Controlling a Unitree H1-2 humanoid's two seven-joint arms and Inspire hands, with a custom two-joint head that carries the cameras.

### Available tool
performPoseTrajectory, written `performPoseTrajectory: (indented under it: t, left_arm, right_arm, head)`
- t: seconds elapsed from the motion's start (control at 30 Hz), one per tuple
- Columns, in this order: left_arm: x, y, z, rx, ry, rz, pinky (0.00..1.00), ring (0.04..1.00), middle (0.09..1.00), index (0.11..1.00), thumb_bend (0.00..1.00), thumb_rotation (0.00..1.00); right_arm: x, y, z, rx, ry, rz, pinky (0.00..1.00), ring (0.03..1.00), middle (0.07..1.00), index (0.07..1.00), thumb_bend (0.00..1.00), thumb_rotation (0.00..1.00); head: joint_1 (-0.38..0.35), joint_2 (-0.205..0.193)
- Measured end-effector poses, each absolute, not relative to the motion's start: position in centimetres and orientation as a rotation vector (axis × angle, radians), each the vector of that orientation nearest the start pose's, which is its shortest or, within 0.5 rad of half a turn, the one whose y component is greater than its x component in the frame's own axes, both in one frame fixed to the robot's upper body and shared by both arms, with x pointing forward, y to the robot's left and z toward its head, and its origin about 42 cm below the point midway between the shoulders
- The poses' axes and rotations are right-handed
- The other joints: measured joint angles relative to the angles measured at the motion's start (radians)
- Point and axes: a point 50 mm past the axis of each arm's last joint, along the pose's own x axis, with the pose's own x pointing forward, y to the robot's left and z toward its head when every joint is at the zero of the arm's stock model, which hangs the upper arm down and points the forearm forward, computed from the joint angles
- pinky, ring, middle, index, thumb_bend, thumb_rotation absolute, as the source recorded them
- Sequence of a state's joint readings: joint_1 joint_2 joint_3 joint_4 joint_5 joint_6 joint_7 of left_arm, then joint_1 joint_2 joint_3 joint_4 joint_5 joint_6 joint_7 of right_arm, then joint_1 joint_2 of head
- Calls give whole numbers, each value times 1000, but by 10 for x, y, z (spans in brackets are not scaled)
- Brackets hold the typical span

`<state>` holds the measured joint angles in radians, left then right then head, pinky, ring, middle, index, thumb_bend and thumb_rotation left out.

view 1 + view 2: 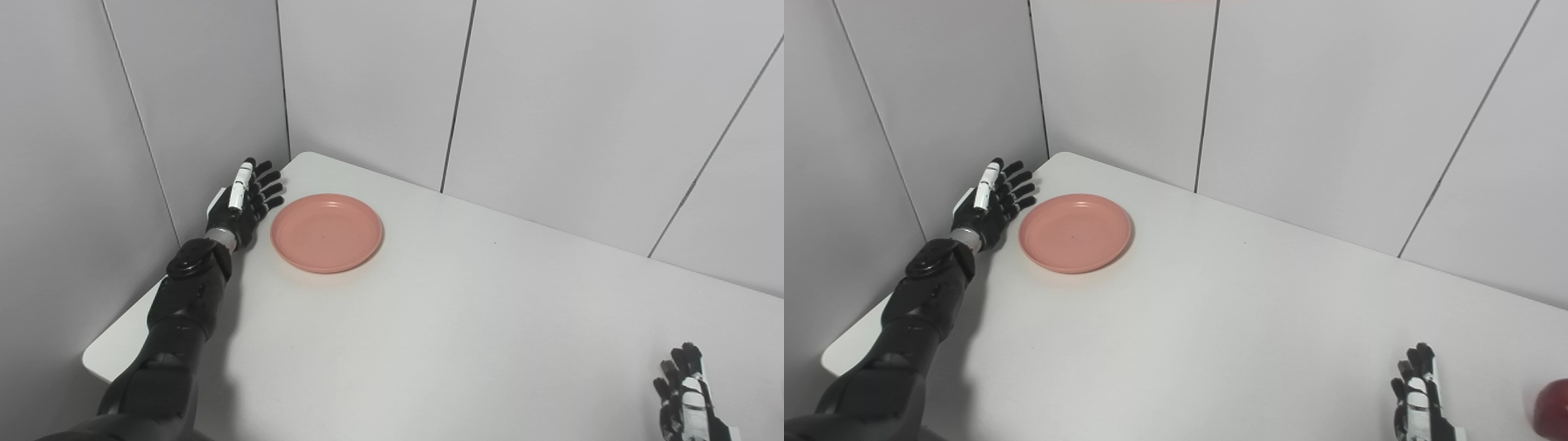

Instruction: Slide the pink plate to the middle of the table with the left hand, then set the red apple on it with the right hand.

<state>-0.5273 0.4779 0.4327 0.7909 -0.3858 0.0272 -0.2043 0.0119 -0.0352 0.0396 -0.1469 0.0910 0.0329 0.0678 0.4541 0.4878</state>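
Observation:
The pink plate (326,232) lies flat near the table's far left corner. My left hand (244,201) is open, fingers stretched out, just left of the plate's rim with a small gap showing. My right hand (689,398) is open and empty at the near right, partly cut off by the picture's bottom edge. The red apple (1553,409) shows only in the right eye view, at the right edge, a little to the right of my right hand (1420,401). It is out of the left eye view.
The white table (465,318) stands in a corner of grey wall panels (551,104). A side wall stands close behind my left hand. The table's left front corner (92,358) is rounded.

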Motion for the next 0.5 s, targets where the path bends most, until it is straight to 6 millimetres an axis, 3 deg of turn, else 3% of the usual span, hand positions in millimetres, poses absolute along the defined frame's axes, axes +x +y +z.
performPoseTrajectory:
  t: [0.5]
  left_arm:
    - [416, 474, 148, -238, 45, 307, 878, 872, 867, 843, 355, 1000]
  right_arm:
    - [279, -206, 130, 53, -99, 114, 1000, 1000, 1000, 1000, 0, 1000]
  head:
    - [-2, 5]
